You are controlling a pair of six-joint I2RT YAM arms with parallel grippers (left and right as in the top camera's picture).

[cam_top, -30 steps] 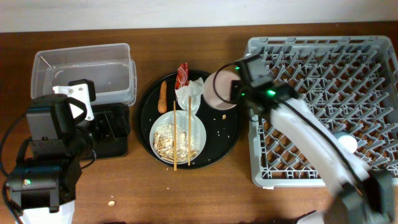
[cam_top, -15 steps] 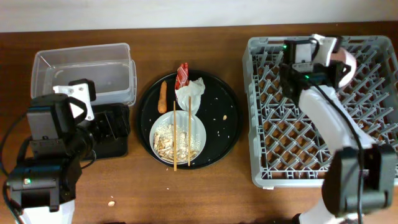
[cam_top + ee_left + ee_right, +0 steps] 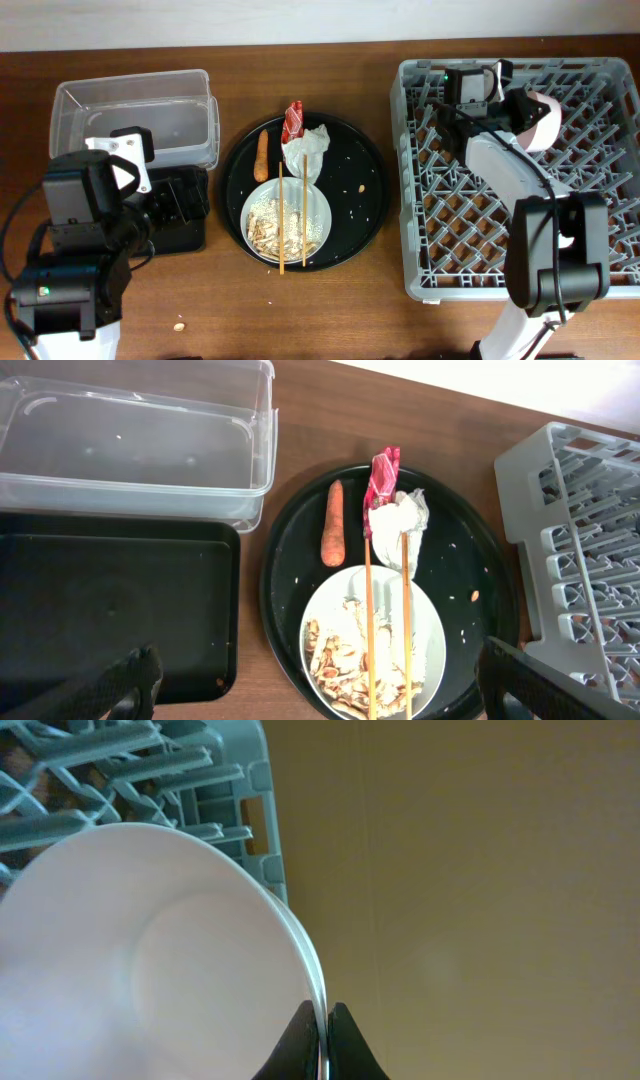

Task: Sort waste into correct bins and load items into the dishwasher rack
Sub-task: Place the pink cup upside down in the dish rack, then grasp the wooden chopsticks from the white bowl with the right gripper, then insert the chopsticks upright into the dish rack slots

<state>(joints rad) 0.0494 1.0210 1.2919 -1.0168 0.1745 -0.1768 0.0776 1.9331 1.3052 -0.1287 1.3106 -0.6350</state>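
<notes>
My right gripper (image 3: 520,105) (image 3: 325,1010) is shut on the rim of the small white bowl (image 3: 541,120) (image 3: 150,950) and holds it tilted on edge over the far part of the grey dishwasher rack (image 3: 600,260) (image 3: 130,780). My left gripper (image 3: 178,203) (image 3: 320,685) is open and empty above the black bin tray (image 3: 100,600), beside the clear tub (image 3: 135,110) (image 3: 130,440). The pale plate (image 3: 318,205) (image 3: 430,630) carries rice scraps (image 3: 270,225) (image 3: 340,650) and two chopsticks (image 3: 281,215) (image 3: 368,620). The carrot stick (image 3: 263,157) (image 3: 333,535), red wrapper (image 3: 293,120) (image 3: 381,475) and napkin (image 3: 315,145) (image 3: 400,520) lie behind it.
The plate and waste sit on a large round black tray (image 3: 365,210) (image 3: 480,560) between the bins and the rack. A pale round thing (image 3: 568,238) lies in the rack, half hidden by my right arm. A few crumbs lie on the table near the front (image 3: 180,325).
My right arm has carried the white bowl from the round black tray to the far part of the rack, then tilted it further right. The left arm has not moved.
</notes>
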